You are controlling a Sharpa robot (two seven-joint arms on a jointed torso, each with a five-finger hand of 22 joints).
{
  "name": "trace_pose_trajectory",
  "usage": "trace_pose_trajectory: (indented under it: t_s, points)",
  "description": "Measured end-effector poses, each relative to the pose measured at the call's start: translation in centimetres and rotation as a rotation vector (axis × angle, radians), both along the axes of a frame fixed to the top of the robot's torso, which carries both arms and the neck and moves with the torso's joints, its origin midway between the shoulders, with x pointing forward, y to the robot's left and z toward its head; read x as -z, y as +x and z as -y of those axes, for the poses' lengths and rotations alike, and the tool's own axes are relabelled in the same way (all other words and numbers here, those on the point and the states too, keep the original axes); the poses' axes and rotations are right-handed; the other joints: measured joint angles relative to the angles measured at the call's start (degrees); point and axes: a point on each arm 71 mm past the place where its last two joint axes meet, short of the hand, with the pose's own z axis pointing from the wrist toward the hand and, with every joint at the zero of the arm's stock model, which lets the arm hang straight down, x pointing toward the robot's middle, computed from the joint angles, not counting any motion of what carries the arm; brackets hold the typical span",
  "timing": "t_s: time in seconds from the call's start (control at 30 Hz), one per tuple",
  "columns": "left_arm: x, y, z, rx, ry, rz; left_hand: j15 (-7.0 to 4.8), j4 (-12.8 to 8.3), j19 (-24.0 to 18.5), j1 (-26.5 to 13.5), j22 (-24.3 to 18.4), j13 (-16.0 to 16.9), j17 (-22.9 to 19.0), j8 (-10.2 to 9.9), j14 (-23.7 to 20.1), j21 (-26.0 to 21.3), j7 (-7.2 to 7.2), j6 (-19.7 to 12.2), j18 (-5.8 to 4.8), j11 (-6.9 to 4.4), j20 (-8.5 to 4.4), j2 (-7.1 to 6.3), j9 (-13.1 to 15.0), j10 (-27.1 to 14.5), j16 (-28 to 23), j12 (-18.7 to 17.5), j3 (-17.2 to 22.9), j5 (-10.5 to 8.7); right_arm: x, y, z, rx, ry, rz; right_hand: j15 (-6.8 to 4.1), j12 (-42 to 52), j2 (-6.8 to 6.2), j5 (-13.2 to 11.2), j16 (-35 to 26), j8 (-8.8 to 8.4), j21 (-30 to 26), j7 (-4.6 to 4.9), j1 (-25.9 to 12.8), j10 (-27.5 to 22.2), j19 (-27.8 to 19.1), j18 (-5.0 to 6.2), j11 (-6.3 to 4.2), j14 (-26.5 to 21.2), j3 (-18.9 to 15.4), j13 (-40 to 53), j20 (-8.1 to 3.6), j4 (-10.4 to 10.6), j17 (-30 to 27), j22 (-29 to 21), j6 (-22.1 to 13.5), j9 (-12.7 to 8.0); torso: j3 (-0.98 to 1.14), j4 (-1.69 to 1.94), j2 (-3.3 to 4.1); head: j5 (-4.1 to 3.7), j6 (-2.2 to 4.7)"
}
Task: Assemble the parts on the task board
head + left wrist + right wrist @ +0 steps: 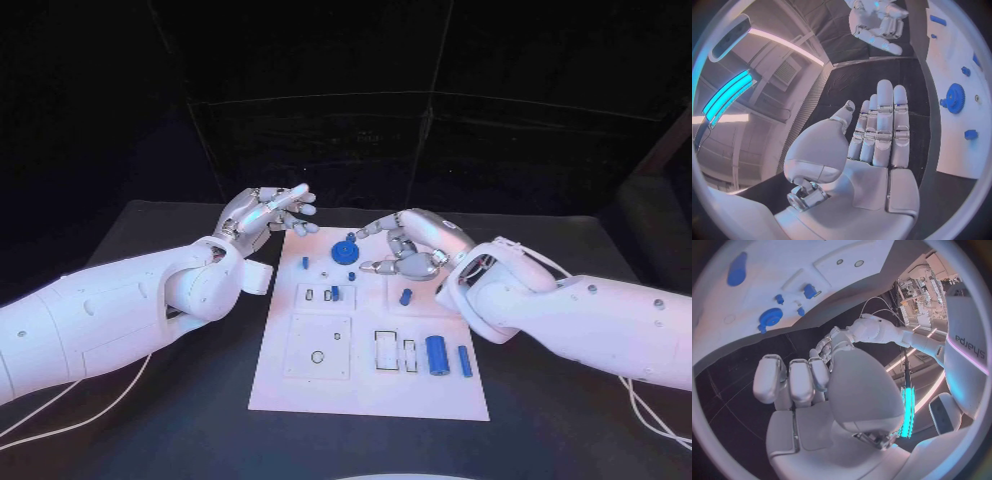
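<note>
Black worktop (173, 400) under everything, with the white board (361, 385) lying flat in the middle of it, long side running away from me.

On my screen the left robot hand (267, 212) hangs just off the board's far left corner, above the worktop. Its wrist camera shows the palm flat and the fingers (884, 120) straight out side by side, thumb apart, nothing in it, so it's empty, though only slightly open.

Right robot hand (408, 245) is over the far right part of the board, close to the blue gear (345, 252). Its fingers (792, 382) are curled inward; I can't tell from these shots whether it has anything pinched in there.

Parts, bigger ones first: the gear sits on the board's far end, near the middle. Fat blue cylinder (436, 355) and a thinner blue rod (464, 361) lie side by side at the near right. Small blue peg (405, 296) is just near of the right robot hand, and another little blue piece (335, 293) stands in the recessed tile left of it.
</note>
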Motion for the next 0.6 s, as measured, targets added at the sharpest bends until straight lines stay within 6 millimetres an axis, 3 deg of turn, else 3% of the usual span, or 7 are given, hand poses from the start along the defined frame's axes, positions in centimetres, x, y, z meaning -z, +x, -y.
trace_pose_trajectory:
  t_s: [0.03,0.07,0.23,0.27,0.37,0.43,0.6]
  points:
    - [0.1,0.0,0.0,0.019,0.050,0.007,-1.61,0.30,4.22,-0.20,1.34,0.82,5.90,0.19,2.33,2.89,-1.11,1.11,0.00,-1.44,-1.72,-0.20,0.28,3.08,6.68,1.12,0.29,0.02,-0.6,0.3,1.2,0.018,0.013,-0.007,0.00,-0.32,0.17,0.40,-0.18,0.00,-0.17,0.00,0.65,-0.19,-0.01,0.00,-0.19,0.00,0.29,-0.22,-0.01,-0.30,-0.15,-0.28,0.00,0.00,0.00,-0.02,-0.15,-0.02,-0.04]
    - [0.1,0.0,0.1,0.031,0.080,0.009,-2.62,0.82,7.69,-0.66,2.95,1.95,19.42,0.19,3.08,5.99,-2.12,2.07,0.00,-2.48,-3.22,-0.66,0.69,5.48,19.31,2.01,0.27,0.28,-1.0,0.5,1.8,0.029,0.020,-0.011,0.00,-0.42,0.28,0.53,-0.20,0.00,-0.17,0.00,0.77,-0.19,-0.01,0.00,-0.19,0.00,0.28,-0.43,-0.01,-0.61,-0.25,-0.40,0.00,0.00,0.02,-0.04,-0.25,-0.02,-0.10]
    - [-0.3,0.4,0.6,0.116,0.278,-0.006,-3.78,4.74,11.63,-4.60,7.07,6.15,49.66,0.46,3.46,12.65,-3.50,3.45,0.00,-3.77,-4.72,-2.01,2.26,9.64,43.95,5.81,-1.91,0.28,-2.3,1.5,4.9,0.090,0.041,-0.034,0.00,-1.55,0.40,-0.23,-0.94,0.00,-0.64,0.00,0.89,-0.90,-0.43,-0.01,-0.07,0.00,-0.06,-1.46,-0.02,-0.74,-1.17,-1.19,0.00,-0.18,0.21,-0.21,-0.88,0.70,-0.49]
    - [-0.3,0.5,0.8,0.137,0.326,-0.014,-4.23,6.48,14.02,-6.30,13.62,7.59,57.03,0.94,3.44,18.43,-3.81,3.76,-0.14,-4.15,-5.14,-2.39,2.73,10.64,49.72,7.54,-3.10,0.70,-2.4,1.6,5.4,0.101,0.043,-0.040,0.00,-1.75,0.39,-0.84,-0.97,0.00,-0.64,0.00,0.87,-0.90,-0.43,-0.01,-0.08,0.00,-0.42,-1.67,-0.02,-0.63,-1.38,-1.36,0.00,-0.25,0.30,-0.25,-1.02,0.88,-0.62]
    - [-0.3,0.6,1.5,0.215,0.518,-0.046,-5.52,14.27,17.50,-10.72,32.43,14.89,62.22,4.20,3.36,34.81,-4.54,4.05,-2.69,-5.07,-5.97,-3.34,5.49,10.31,58.41,15.90,-8.44,0.25,-2.7,2.0,6.7,0.130,0.047,-0.060,0.00,-1.75,0.11,-1.46,-1.23,0.00,-0.64,0.00,0.22,-0.90,-0.43,-0.01,-0.08,0.00,-0.84,-1.78,-0.02,-0.60,-1.59,-1.50,0.00,-0.33,0.62,-0.35,-1.40,1.30,-0.93]
    - [-0.3,0.6,1.8,0.257,0.662,-0.073,-5.53,18.11,15.19,-7.97,35.75,24.19,62.51,8.09,3.37,38.35,-5.08,2.40,-2.69,-5.19,-6.38,-3.15,8.66,6.72,58.99,25.43,-11.24,0.05,-2.8,2.2,7.2,0.143,0.048,-0.072,0.01,-1.75,0.13,-1.46,-1.23,0.00,-0.64,0.00,0.10,-0.90,-0.55,-0.02,-0.08,0.00,-0.84,-1.85,0.10,-0.60,-1.70,-1.51,0.00,-0.33,0.83,-0.43,-1.61,1.51,-1.09]
    - [0.2,0.8,2.2,0.302,0.940,-0.144,-5.54,19.66,15.24,-3.49,39.17,29.67,62.52,12.40,3.38,41.40,-4.79,-1.00,-2.69,-5.36,-6.25,-1.54,12.24,2.89,58.99,30.99,-12.78,0.05,-2.8,2.4,7.7,0.155,0.054,-0.096,0.01,-1.88,0.13,-1.46,-1.23,0.00,-0.85,0.00,0.10,-0.90,-0.63,-0.02,-0.08,0.00,-0.84,-1.91,0.19,-0.60,-1.86,-1.58,0.00,-0.33,1.32,-0.61,-2.08,1.76,-1.29]
